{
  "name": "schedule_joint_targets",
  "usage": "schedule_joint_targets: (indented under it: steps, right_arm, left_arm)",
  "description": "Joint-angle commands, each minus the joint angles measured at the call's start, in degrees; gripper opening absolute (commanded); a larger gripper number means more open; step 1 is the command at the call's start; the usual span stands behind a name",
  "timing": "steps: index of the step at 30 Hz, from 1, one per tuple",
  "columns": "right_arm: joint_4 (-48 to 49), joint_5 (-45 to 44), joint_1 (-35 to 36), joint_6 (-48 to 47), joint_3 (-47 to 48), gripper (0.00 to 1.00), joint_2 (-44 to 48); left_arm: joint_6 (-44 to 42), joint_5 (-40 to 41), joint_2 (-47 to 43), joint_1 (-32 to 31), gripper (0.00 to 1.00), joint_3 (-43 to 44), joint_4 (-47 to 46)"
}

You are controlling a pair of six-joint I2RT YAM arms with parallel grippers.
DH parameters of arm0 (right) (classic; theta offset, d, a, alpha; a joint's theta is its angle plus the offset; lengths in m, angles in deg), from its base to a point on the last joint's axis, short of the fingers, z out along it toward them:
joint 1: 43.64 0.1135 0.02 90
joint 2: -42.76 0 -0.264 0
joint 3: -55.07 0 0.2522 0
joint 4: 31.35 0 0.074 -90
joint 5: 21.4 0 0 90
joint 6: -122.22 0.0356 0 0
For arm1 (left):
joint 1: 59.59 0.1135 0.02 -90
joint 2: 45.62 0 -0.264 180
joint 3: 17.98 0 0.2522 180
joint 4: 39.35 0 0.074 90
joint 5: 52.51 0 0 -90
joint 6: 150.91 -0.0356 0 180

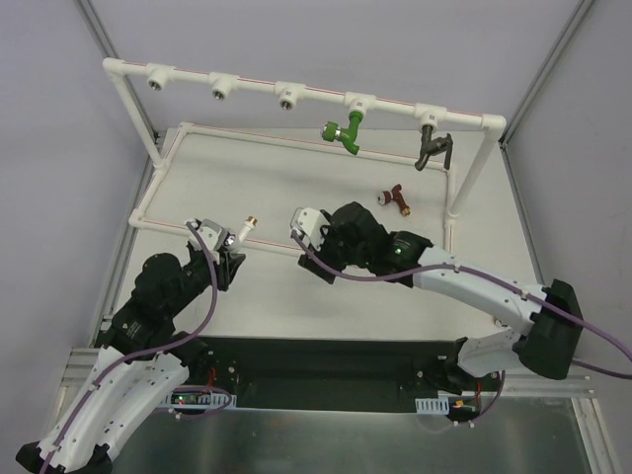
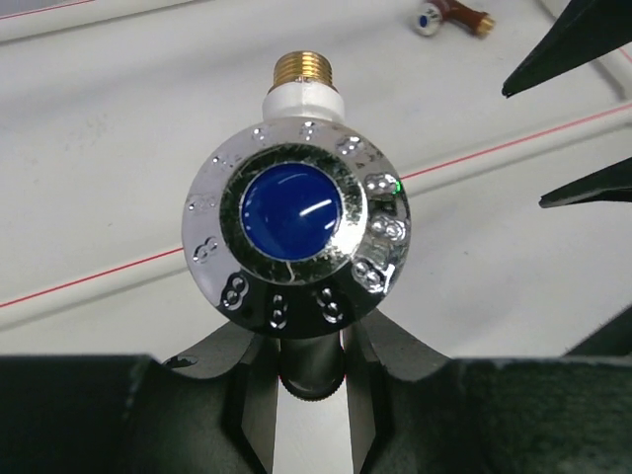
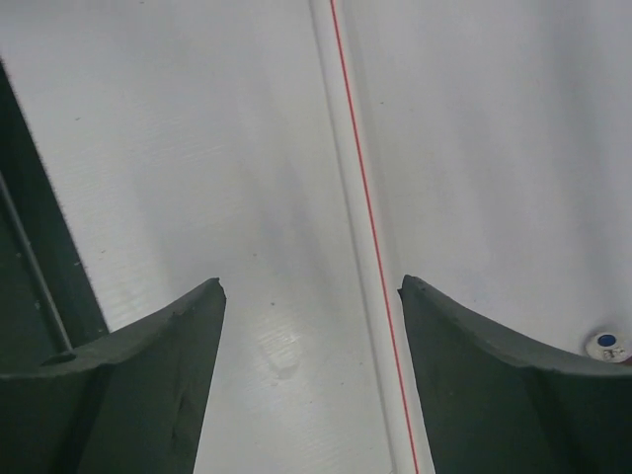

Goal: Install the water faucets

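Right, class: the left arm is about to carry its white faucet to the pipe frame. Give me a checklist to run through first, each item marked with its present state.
1. White faucet gripped: ok, left jaws shut on it.
2. Brass thread free, pointing away from the jaws: ok.
3. Empty tee fitting available: ok, three on the pipe frame's left carry no faucet.
4. Thread lined up with a fitting: not ok, the faucet is well short of them.
5. Right jaws clear of the route: cannot tell; open, empty, close beside the faucet.
6. Dark red faucet out of the way: ok, lying on the table, off right.
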Motion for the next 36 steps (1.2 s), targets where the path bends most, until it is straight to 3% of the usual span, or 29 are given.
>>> schedule_joint_targets:
  steps: [1,6,13,21,36]
  right_arm:
    - [7.9,8.8,0.8,7.0,-9.1,0.74,10.6]
    - [14.3,13.0,1.0,11.2,-16.2,0.74,22.2]
    - [18.6,17.6,2.0,14.8,-20.1,0.75,26.9]
    - [27.0,21.8,4.0,15.5,-19.3,0.75,22.8]
    - [27.4,28.5,6.8,15.0,-14.5,0.61,17.4]
  left_arm:
    - [-3.3,-15.5,1.6,0.6,0.00,0.3,-4.9]
    - [-3.5,-35.4,6.0,0.5,0.00,1.1,-6.1]
    - [-4.1,-50.9,10.4,0.5,0.00,1.5,-7.3]
    - [-4.4,-60.3,9.9,0.4,0.00,0.8,-8.5]
    - [-4.5,-59.9,9.1,0.4,0.00,0.4,-8.5]
